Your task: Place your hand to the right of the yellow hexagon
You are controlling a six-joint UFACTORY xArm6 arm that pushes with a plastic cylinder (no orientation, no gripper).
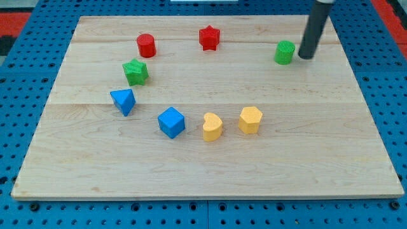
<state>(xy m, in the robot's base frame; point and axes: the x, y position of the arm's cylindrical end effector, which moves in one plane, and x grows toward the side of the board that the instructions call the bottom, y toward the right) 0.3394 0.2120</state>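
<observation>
The yellow hexagon (250,119) sits on the wooden board (210,165) a little right of centre, toward the view's bottom. A yellow heart-shaped block (212,126) lies just to its left. My tip (306,56) is at the view's top right, far up and to the right of the yellow hexagon. It stands just right of a green cylinder (285,52), with a small gap between them.
A blue cube (172,122) lies left of the yellow heart. A blue triangular block (123,101) and a green star (135,72) are at the left. A red cylinder (146,45) and a red star (208,37) are near the top.
</observation>
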